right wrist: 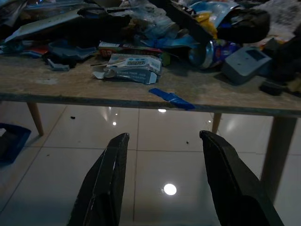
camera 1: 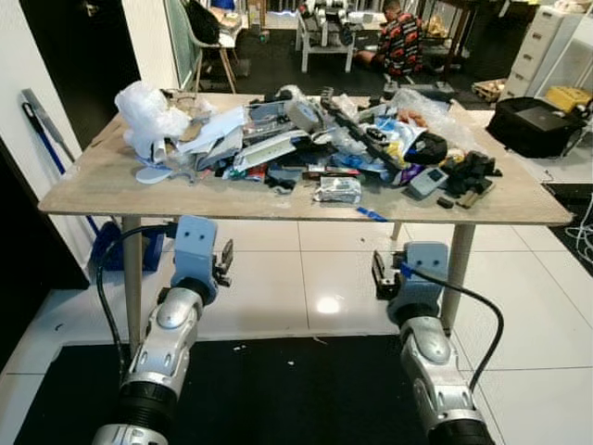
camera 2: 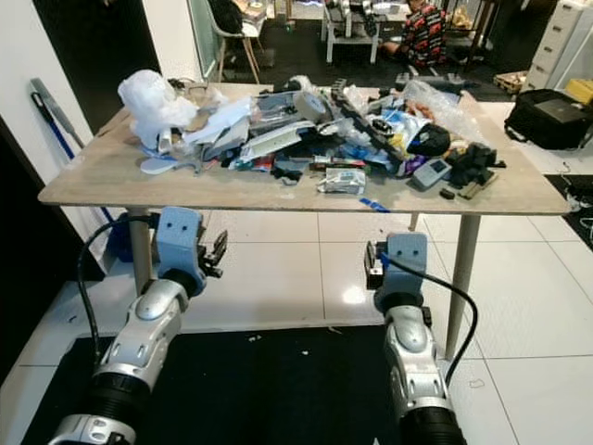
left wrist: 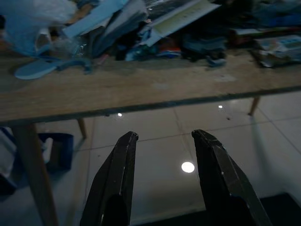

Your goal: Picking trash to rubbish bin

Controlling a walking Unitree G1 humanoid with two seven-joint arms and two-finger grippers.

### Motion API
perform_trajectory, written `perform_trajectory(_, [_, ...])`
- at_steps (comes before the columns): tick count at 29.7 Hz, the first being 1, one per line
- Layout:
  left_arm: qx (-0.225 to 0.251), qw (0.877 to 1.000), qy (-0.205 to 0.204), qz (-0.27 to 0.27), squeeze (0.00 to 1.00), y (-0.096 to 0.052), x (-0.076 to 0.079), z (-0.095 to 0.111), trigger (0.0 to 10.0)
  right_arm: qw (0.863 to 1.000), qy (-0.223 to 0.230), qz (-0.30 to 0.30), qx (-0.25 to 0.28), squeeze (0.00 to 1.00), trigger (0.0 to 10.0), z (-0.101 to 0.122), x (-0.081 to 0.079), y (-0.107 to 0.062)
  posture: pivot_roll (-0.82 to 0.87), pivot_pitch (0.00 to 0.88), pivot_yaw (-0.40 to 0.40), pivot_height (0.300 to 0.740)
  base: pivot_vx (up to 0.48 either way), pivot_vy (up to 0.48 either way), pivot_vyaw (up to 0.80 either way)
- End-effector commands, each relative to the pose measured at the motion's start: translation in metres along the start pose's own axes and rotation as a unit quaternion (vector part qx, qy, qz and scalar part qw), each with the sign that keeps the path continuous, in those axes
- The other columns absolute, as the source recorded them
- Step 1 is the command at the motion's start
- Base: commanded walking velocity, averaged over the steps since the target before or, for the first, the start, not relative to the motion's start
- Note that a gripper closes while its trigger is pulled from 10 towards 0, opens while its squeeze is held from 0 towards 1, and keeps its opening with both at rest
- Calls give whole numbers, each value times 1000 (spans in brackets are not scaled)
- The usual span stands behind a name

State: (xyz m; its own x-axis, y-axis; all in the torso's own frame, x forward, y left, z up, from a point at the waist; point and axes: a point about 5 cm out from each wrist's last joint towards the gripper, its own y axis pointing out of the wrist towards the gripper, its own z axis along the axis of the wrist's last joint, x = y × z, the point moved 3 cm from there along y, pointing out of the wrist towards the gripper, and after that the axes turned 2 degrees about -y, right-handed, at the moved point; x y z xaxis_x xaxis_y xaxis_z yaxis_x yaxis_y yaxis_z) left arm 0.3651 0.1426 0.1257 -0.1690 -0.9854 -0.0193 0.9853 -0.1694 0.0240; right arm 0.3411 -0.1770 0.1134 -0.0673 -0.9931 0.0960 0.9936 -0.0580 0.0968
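A heap of trash point(camera 1: 315, 139) covers the far half of the wooden table point(camera 1: 102, 190): a white plastic bag point(camera 1: 148, 111), papers, wrappers, a flattened small box point(camera 1: 338, 190), a grey device point(camera 1: 426, 181) and a blue strip point(camera 1: 372, 214) at the front edge. Both arms are held low in front of the table, slightly above the height of its top. My left gripper point(left wrist: 164, 136) is open with nothing between its fingers, facing the table's edge. My right gripper point(right wrist: 164, 136) is also open and holds nothing, pointing toward the small box point(right wrist: 129, 68) and blue strip point(right wrist: 171, 99).
A blue bin point(camera 1: 111, 246) stands under the table's left side, and a mop point(camera 1: 42, 125) leans on the left wall. A black bag point(camera 1: 537, 125) lies at the right. A person point(camera 1: 400, 42) sits far behind. A black mat point(camera 1: 278, 389) lies underfoot.
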Motion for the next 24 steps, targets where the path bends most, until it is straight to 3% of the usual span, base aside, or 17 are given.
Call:
perform_trajectory(1, [-1, 1000, 9, -12, 0, 1, 3, 0, 10000, 1000, -9, 3, -8, 0, 10000, -5, 1, -2, -53, 24, 30, 740, 300, 0, 0])
perform_trajectory(11, [1, 1000, 9, -11, 0, 0, 2, 0, 10000, 999, -27, 35, 5, 0, 10000, -1, -9, -1, -53, 31, 28, 740, 289, 0, 0])
perform_trajectory(18, [2, 1000, 9, -12, 0, 0, 2, 1, 10000, 997, -53, 63, 12, 0, 10000, 2, -19, -1, -54, 35, 27, 740, 288, 0, 693])
perform_trajectory(24, [3, 1000, 7, -15, 0, 0, 4, 1, 10000, 998, -31, 47, 14, 0, 10000, 2, -14, -2, -54, 45, 27, 740, 282, 0, 267])
